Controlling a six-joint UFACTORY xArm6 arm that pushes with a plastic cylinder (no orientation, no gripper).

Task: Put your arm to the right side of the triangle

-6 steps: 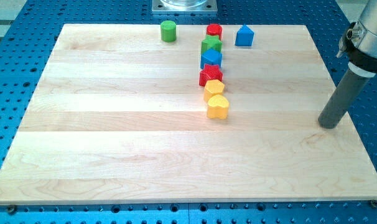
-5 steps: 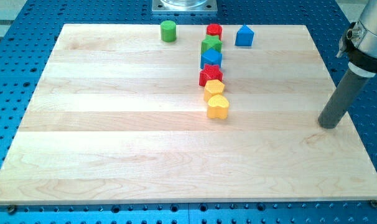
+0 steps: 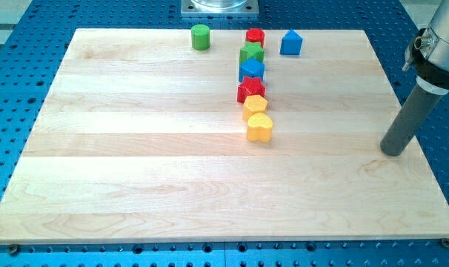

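A blue triangle-topped block (image 3: 290, 43) sits near the top edge of the wooden board (image 3: 135, 163), right of centre. My tip (image 3: 392, 152) rests on the board near its right edge, well below and to the right of that block. A column of blocks runs down from the top: a red cylinder (image 3: 255, 36), a green block (image 3: 251, 53), a blue block (image 3: 251, 70), a red star-like block (image 3: 250, 90), a yellow hexagon (image 3: 255, 105) and a yellow heart (image 3: 259, 127). A green cylinder (image 3: 201, 36) stands to the left.
The board lies on a blue perforated table (image 3: 17, 74). A metal mount (image 3: 219, 7) shows at the view's top edge.
My tip has shifted very slightly to the right and down. No block has moved.
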